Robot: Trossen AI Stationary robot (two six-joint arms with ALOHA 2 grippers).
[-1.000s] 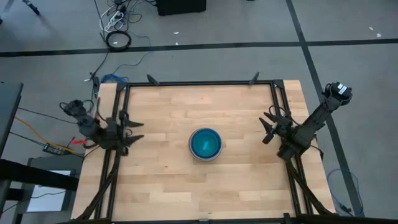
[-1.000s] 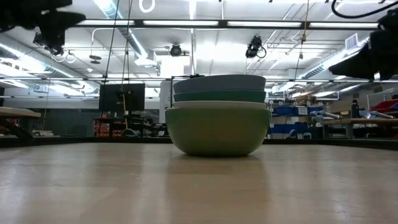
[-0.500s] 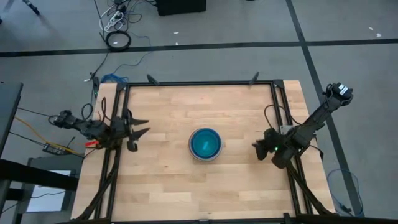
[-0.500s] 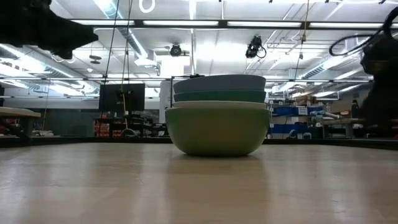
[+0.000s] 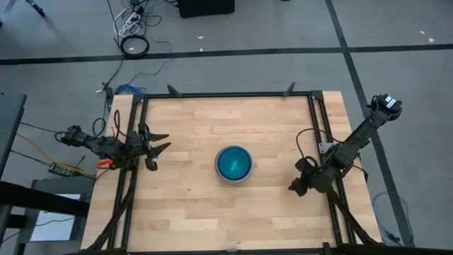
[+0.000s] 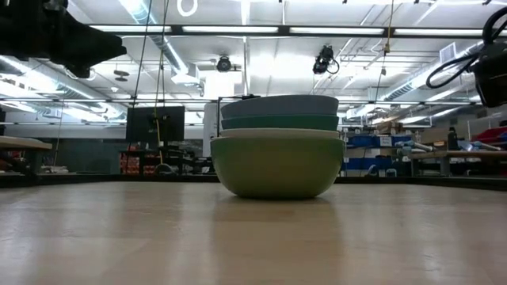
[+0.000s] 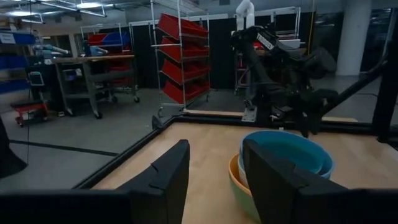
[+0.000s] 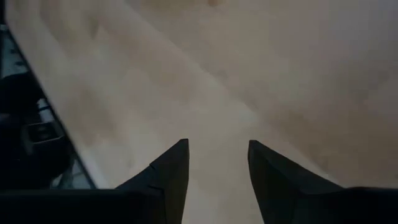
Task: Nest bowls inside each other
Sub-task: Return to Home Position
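The bowls (image 5: 233, 163) stand nested in one stack at the middle of the wooden table. In the low view the stack (image 6: 277, 146) rests on a pale green bowl, with white, teal and blue-grey rims above it. The top bowl's inside (image 7: 283, 155) is blue. My left gripper (image 5: 163, 143) hovers at the table's left edge, level and pointing at the stack, open with nothing between its fingers (image 7: 168, 177). My right gripper (image 5: 296, 185) is at the right side, toward the near edge, tilted down over bare wood (image 8: 217, 152), also open and apart from the stack.
A black frame rail (image 5: 226, 94) runs round the tabletop, and both arm bases stand on its left and right sides. Bare wood (image 5: 233, 212) lies all around the stack. Cables (image 5: 134, 46) lie on the floor beyond the far edge.
My right gripper has swung toward the table's near edge and tipped from pointing inward to slanting down at the wood. My left gripper has swung a little toward the far edge and now points at the stack. The bowls have stayed still.
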